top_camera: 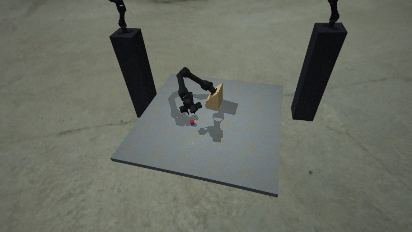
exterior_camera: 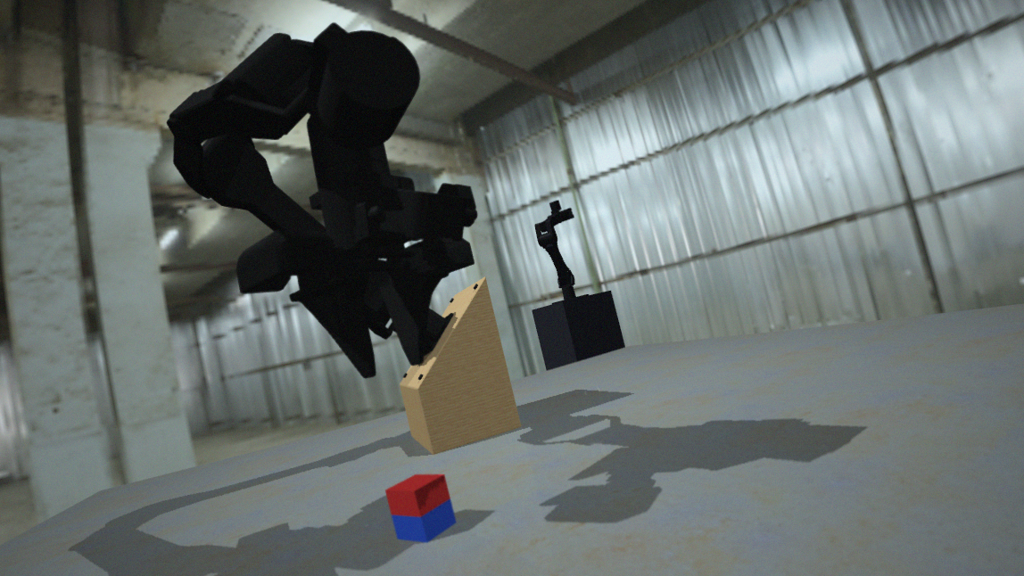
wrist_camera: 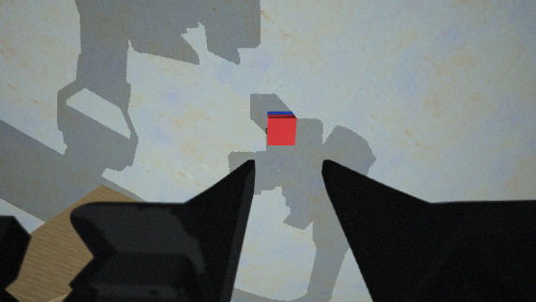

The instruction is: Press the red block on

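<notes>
Fingers standing partly apart with nothing between them, the gripper (top_camera: 191,114) (exterior_camera: 392,367) (wrist_camera: 289,166) hangs over the bench (top_camera: 244,155) (exterior_camera: 823,372) (wrist_camera: 436,103), its tips pointing down. From where I stand, looking across it, I take the room from left to right.

At far left rises a tall dark pedestal (top_camera: 126,63) with a small black arm on top. Next comes the working arm (top_camera: 181,85) (exterior_camera: 250,93), bent high at its elbow, and the gripper hangs from its end. Below the fingertips and well apart from them, the red block (top_camera: 192,121) (exterior_camera: 417,494) (wrist_camera: 281,131) sits on the blue block (top_camera: 192,124) (exterior_camera: 425,523) (wrist_camera: 279,113), which rests on the bench. The two touch, their sides closely lined up, and the little stack stands upright; whether they have clicked together I can't tell by looking.

Further right, a wooden wedge (top_camera: 213,101) (exterior_camera: 468,400) (wrist_camera: 56,249) carries the working arm's foot on its slope. Beyond it, at far right, a second dark pedestal (top_camera: 319,69) (exterior_camera: 598,329) bears another black arm.
</notes>
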You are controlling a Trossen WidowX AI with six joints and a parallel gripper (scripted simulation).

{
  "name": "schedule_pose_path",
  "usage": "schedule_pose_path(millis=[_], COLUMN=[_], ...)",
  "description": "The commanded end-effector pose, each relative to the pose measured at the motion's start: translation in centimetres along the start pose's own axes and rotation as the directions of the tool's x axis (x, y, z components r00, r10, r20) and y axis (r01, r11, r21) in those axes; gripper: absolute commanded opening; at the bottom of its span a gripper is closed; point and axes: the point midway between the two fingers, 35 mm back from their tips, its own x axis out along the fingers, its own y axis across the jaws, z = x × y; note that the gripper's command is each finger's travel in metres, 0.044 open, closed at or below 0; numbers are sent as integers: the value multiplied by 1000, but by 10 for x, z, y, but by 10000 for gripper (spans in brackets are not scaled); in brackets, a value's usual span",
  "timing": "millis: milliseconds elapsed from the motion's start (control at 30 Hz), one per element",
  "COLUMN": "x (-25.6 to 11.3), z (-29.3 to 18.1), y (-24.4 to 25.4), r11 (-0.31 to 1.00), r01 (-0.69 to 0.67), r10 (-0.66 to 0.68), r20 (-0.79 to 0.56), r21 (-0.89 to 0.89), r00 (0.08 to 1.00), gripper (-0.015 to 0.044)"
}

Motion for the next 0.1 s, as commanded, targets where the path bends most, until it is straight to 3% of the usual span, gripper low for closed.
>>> schedule_pose_path(millis=[0, 67], x=[-1, -1], z=[0, 0], y=[0, 0], r11=[1000, 1000], r01=[-2, -2], r10=[2, 2], r20=[-3, -3], r21=[7, 7], r00=[1000, 1000], gripper=[220, 220])
